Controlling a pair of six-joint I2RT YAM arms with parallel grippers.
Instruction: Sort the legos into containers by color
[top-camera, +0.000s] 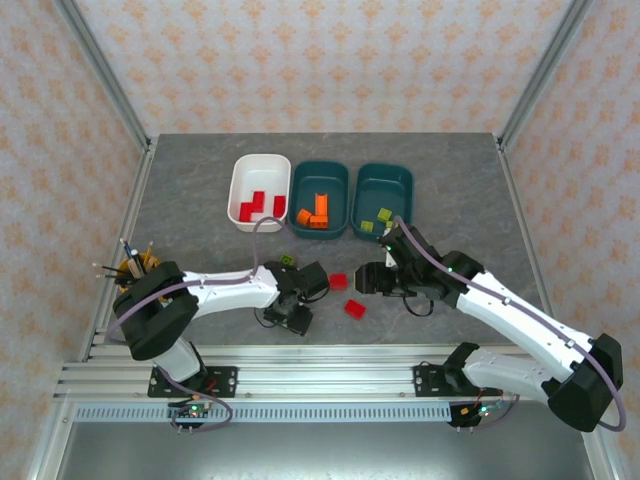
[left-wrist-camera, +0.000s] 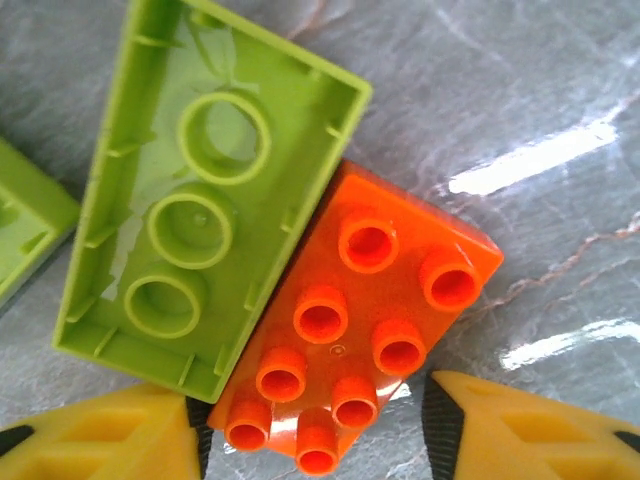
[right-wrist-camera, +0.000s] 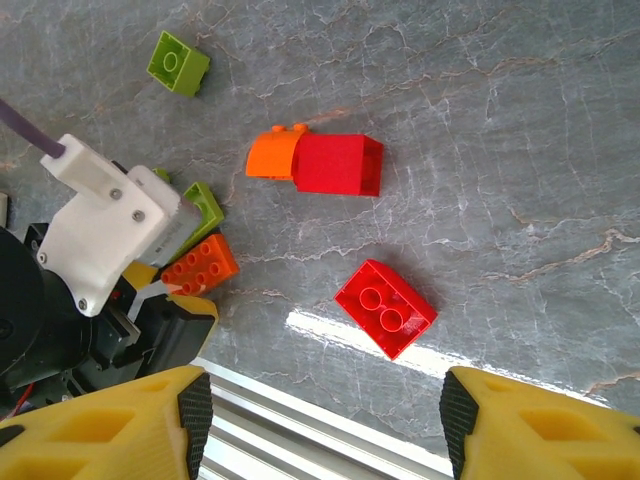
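Jaws of the left gripper (left-wrist-camera: 310, 415) straddle the orange brick (left-wrist-camera: 350, 320) on the table (left-wrist-camera: 520, 80), not quite pinching; closing may nudge the touching lime brick (left-wrist-camera: 200, 190). Right gripper (right-wrist-camera: 325, 400) hangs spread, empty.

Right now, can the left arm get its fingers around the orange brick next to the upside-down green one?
Probably yes: its fingers straddle the near end of the orange brick. The green brick touches one side and may get nudged.
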